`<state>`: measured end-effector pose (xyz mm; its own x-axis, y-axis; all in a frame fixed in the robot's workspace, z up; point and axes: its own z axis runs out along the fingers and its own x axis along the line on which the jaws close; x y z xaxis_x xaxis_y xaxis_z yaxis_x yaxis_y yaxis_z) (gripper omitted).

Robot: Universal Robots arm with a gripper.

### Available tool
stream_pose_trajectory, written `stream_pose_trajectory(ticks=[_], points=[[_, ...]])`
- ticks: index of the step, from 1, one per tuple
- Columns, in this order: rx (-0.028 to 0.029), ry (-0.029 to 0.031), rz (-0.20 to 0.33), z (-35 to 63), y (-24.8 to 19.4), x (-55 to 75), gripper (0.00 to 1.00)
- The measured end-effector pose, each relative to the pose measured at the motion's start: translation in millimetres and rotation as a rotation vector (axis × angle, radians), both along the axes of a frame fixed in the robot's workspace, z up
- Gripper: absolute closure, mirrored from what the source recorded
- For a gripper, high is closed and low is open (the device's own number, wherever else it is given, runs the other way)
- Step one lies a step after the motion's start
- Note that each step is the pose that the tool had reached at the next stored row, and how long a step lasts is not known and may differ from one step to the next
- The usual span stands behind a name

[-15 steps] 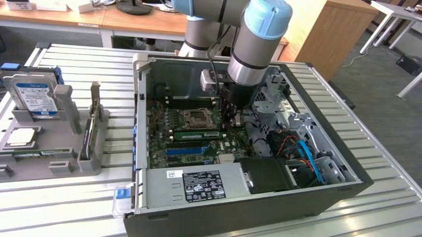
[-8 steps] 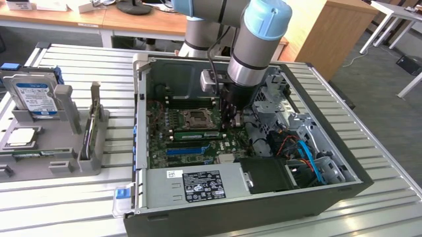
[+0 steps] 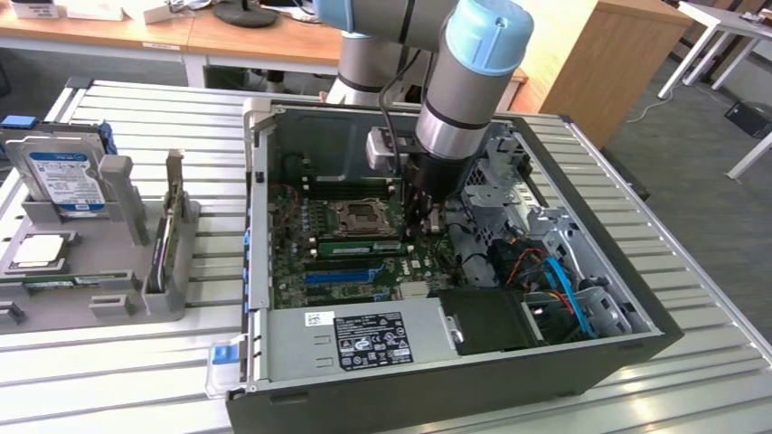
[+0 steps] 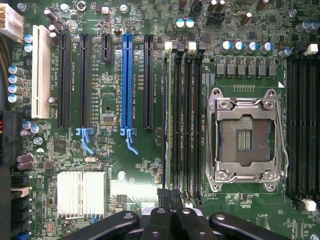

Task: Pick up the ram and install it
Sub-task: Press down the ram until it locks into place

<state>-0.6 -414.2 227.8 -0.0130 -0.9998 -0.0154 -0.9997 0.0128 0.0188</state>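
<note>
— Slatted metal counter (image 3: 711,271), an open computer case (image 3: 259,181) lying on it, and the arm (image 3: 465,81) reaching down inside. Where's the ram?

— See the green ram (image 3: 358,246), on edge in a memory slot just beside the processor socket (image 3: 360,217)? Its long axis runs from the exterior view's left to its right, parallel to the blue slot (image 3: 332,275).

— And the claw (image 3: 422,231)?

— From out here it's a dark shape low over the board. The wrist camera gives more: the fingers are pressed together over one end of the ram (image 4: 176,125). I can't tell whether they touch it. That view also shows empty black slots (image 4: 302,125) on the socket's other side.
</note>
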Motion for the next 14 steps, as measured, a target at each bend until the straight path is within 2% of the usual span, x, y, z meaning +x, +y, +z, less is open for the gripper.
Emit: stream_pose_trajectory(ticks=[14], points=[[0.0002, -0.0004, 0.000, -2.1, 0.0, 0.0, 0.90]])
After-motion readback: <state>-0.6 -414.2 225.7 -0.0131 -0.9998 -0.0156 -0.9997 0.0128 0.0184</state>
